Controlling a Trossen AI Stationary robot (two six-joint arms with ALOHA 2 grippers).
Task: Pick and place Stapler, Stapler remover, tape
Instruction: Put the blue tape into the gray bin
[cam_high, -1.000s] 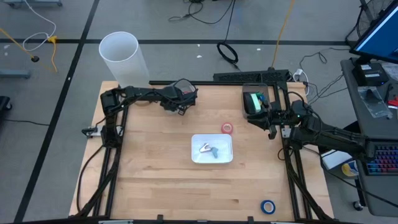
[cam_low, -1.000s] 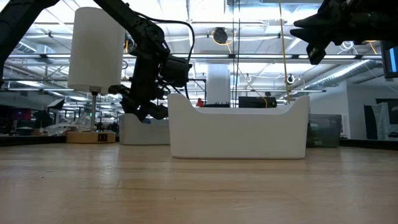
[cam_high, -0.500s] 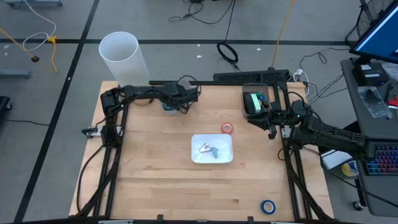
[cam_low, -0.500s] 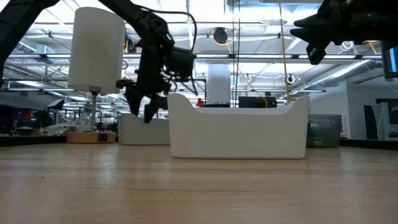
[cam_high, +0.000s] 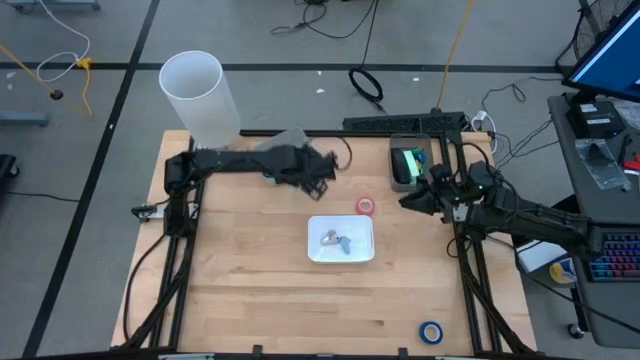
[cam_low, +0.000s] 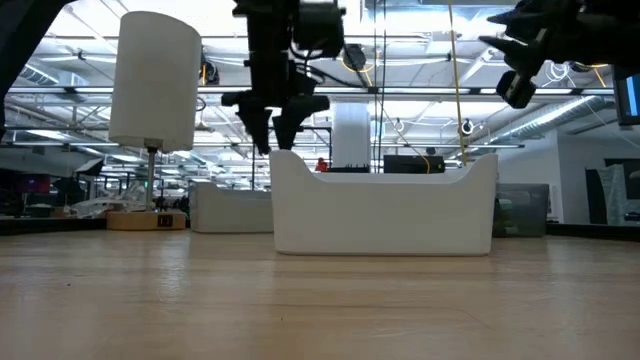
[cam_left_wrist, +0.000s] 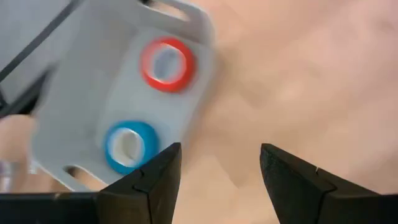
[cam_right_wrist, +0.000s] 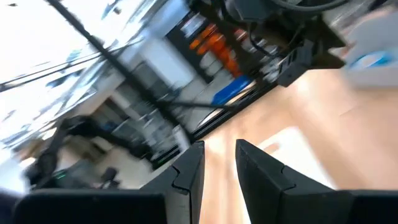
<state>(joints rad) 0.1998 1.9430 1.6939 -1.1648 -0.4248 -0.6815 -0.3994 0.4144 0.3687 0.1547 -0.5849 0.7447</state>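
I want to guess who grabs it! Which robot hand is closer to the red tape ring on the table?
Right. The right gripper hovers beside the red tape ring; the left gripper is farther off on its other side.

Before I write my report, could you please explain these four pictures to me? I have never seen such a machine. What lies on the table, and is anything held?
This is a robot with two dark arms working at a wooden table. One picture looks down from above, one looks level across the table, and two come from cameras on the wrists. On the table are a white square tray holding a small metal tool, a red tape ring beside it, and a blue tape ring near the edge. The left gripper is open and empty; its camera sees a grey tray with two more rings. The right gripper waits at the right side.
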